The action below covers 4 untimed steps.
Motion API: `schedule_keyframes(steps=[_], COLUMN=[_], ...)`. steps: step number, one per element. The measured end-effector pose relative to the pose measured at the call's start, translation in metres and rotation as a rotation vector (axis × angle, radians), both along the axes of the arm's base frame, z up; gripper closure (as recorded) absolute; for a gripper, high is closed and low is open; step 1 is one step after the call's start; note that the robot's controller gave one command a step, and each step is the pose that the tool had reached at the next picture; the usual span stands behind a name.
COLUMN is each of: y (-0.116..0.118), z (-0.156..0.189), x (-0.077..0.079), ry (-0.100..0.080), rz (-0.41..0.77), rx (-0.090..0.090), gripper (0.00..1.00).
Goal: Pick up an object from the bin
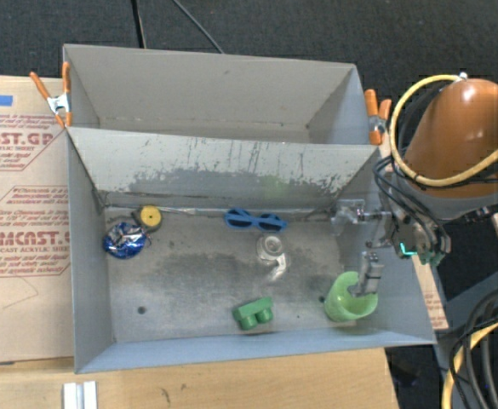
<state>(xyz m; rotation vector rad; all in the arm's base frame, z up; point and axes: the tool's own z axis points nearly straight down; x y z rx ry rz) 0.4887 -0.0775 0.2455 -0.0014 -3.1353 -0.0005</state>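
Grey sheet metal slopes down on all sides to the scuffed floor of the bin. On my feed the arm, with its orange cover and yellow cable loop, comes in over the right-hand wall. Its fingers hang low in the near right corner, right at the rim of a pale green cup. The cup stands there open side up, close to the right wall. The tips seem to meet the cup's far right edge. From this angle I cannot tell whether they are spread or closed, nor whether they have the cup's wall between them.

Left of the cup, along the near wall, lies a darker green block. Toward the middle of the floor sits a small clear piece. Behind it, at the foot of the back wall, is a blue glasses-shaped piece. Well apart, on the left side, lies a crumpled blue wrapper, with a small yellow disc just beside it toward the back wall.
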Motion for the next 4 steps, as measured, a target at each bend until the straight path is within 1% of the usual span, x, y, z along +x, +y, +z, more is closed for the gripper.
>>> schedule_keyframes(steps=[1, 2, 3, 4], y=[-0.030, -0.062, -0.055, -0.049], z=[-0.136, -0.176, -0.144, -0.145], x=[-0.002, 0.004, 0.086, 0.086], ry=[0.008, -0.011, -0.013, -0.015], rz=[0.076, 0.606, 0.852, 0.853], rx=[0.005, 0.016, 0.001, 0.013], gripper=[0.00, 0.00, 0.00, 1.00])
